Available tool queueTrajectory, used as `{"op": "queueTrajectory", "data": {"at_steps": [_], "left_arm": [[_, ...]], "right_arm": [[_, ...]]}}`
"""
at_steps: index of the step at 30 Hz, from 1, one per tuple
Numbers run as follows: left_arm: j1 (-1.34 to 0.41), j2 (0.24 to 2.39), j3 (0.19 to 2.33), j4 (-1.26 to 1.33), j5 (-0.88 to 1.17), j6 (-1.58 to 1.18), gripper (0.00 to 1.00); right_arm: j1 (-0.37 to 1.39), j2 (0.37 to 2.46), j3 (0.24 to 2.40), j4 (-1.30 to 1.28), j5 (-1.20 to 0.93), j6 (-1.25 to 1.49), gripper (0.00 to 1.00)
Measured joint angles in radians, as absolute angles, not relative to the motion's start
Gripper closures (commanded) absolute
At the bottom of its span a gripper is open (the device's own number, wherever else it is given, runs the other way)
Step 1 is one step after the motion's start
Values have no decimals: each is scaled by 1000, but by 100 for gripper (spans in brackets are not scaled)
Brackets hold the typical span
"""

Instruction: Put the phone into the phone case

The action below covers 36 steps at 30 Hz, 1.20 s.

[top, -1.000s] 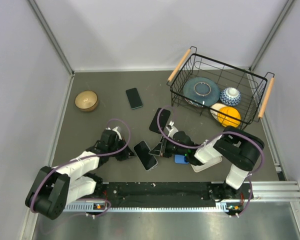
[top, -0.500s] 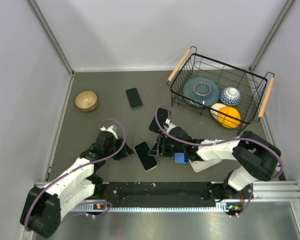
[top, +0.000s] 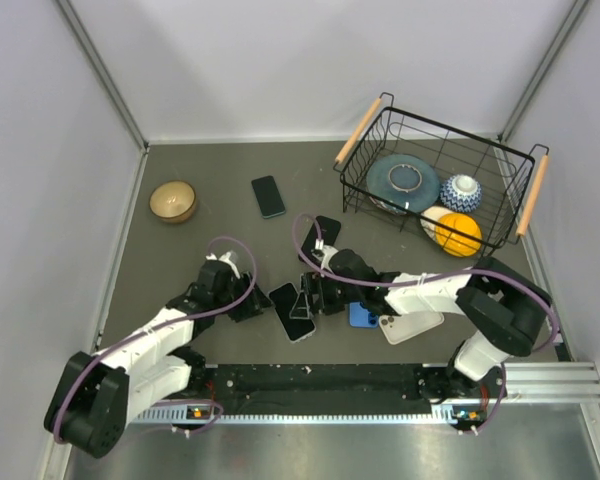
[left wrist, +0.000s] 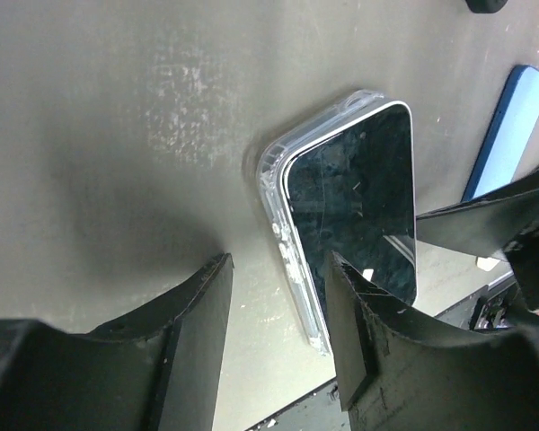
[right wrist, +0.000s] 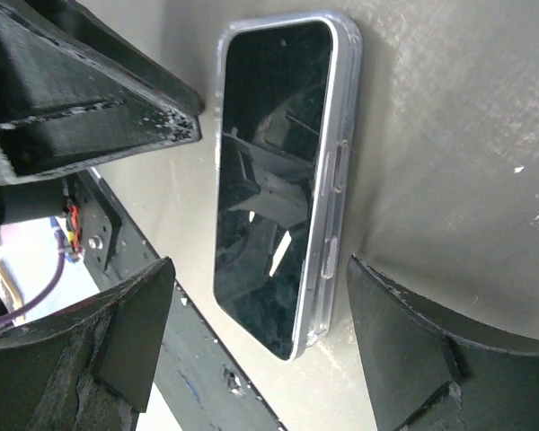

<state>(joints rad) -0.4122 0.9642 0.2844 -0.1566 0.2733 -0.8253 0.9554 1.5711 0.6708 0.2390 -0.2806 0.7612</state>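
The left gripper [top: 252,301] and the right gripper [top: 308,296] face each other low over the table, and the phone [top: 292,312] lies flat between them, screen up. It already sits inside the clear case [left wrist: 271,171], whose rim wraps its edges.

The left gripper's jaws stand apart and hold nothing. The cased phone lies just ahead of them, one end tucked under one finger [left wrist: 364,350].

The right gripper's jaws are spread wide, one on each side of the phone, with bare table showing on both sides.

Just behind the right gripper, beside its wrist, lie a blue flat item [top: 361,317] and a white phone [top: 410,325], back up. Beyond this gripper lies a dark slab [top: 327,230]; phone or case, I cannot tell.

Farther out lie a second dark phone [top: 268,196], a wooden bowl [top: 173,201] beyond the left gripper, and a wire basket [top: 360,135] of dishes far beyond the right.
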Motion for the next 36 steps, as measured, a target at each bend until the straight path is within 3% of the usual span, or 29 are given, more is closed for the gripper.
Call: {"op": "queueTrajectory", "data": {"at_steps": [8, 18, 28, 36], "left_arm": [[-413, 1048, 285, -44, 308, -839, 53], [-414, 1110, 286, 25, 312, -839, 68], [-420, 1162, 273, 117, 336, -853, 81], [-428, 1149, 249, 150, 347, -871, 87]], "right_arm": [[954, 1650, 704, 258, -331, 715, 25], [950, 1681, 710, 319, -355, 728, 26], [838, 1821, 535, 876, -549, 991, 29], [833, 1842, 512, 938, -554, 1040, 45]]}}
